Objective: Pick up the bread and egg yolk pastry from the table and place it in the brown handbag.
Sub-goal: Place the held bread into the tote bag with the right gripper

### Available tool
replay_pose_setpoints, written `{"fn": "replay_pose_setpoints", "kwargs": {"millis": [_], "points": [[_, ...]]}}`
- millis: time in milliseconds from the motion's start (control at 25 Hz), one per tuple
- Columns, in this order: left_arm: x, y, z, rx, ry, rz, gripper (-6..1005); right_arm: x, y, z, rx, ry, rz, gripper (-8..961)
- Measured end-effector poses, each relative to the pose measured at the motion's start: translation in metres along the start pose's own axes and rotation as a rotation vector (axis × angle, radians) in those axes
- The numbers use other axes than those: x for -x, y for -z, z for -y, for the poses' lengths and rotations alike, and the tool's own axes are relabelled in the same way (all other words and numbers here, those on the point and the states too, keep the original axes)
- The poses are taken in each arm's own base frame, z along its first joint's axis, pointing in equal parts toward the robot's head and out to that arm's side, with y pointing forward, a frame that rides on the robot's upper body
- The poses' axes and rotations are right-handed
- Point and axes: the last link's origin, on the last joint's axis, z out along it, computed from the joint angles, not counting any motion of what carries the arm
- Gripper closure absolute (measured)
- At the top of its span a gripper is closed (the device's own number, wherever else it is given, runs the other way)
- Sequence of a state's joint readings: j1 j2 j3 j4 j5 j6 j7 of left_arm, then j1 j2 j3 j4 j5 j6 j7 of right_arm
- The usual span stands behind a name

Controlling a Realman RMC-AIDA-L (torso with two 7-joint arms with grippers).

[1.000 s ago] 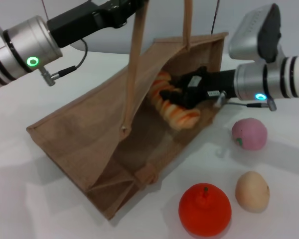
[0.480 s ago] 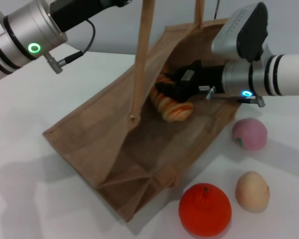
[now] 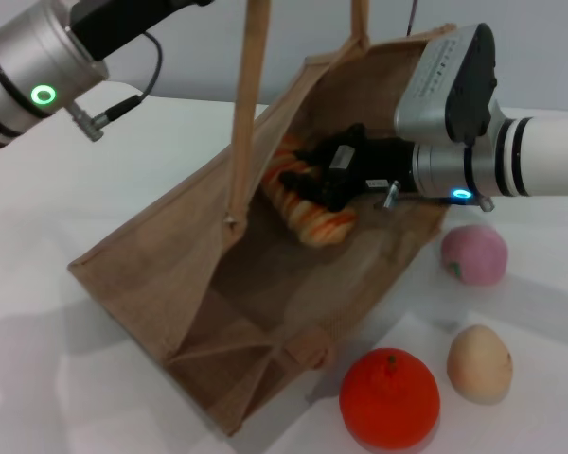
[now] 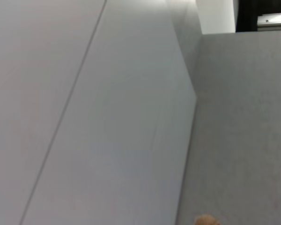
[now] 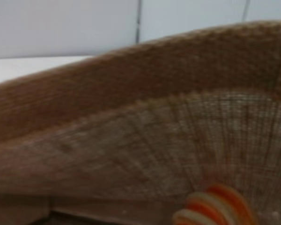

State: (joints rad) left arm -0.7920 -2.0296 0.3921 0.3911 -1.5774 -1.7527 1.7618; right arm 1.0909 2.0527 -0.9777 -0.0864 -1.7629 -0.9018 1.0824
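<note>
**Bread's inside the bag mouth, now just let it go clean**

White worktop [image 3: 38, 312] with a pale grey wall behind, pretty plain setup. On it the brown handbag [image 3: 170, 274] is tipped over with its mouth held up and open, because the left gripper, out of shot above the head view, has the tan handles [image 3: 248, 104] pulled tight. Its jaws are nearly closed.

The right gripper [image 3: 314, 194] is reaching in through the mouth with its jaws closed around the bread [image 3: 308, 219], which hangs just inside the bag, above the lower wall. The right wrist view only shows woven jute and a bit of orange-and-cream stripe [image 5: 215, 206].

How I'd finish this step: push a little deeper so the loaf sits over the bag's lower wall, not the rim, then open up and back out straight along the entry line so nothing snags the weave. Left arm should keep the handles taut until the right one is out.

The egg yolk pastry [image 3: 479, 363] isn't picked up yet; it sits on the worktop beside a red-orange fruit [image 3: 389, 397], with a pink ball [image 3: 474, 253] near it.
</note>
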Motion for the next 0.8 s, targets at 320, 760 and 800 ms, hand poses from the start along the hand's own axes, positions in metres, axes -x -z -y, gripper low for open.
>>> {"fn": "replay_pose_setpoints", "kwargs": {"millis": [320,760,800], "points": [[0.0,0.018,0.005,-0.073,-0.016,-0.035,880,0.002,0.003,-0.01,0.061,0.016,0.061,590],[0.007,0.047,0.014,-0.223,-0.027,-0.047,880,0.001,0.019,-0.021,0.152,-0.006,0.152,262],[0.007,0.05,0.015,-0.235,-0.029,-0.05,880,-0.001,0.022,-0.022,0.16,-0.007,0.161,262]]}}
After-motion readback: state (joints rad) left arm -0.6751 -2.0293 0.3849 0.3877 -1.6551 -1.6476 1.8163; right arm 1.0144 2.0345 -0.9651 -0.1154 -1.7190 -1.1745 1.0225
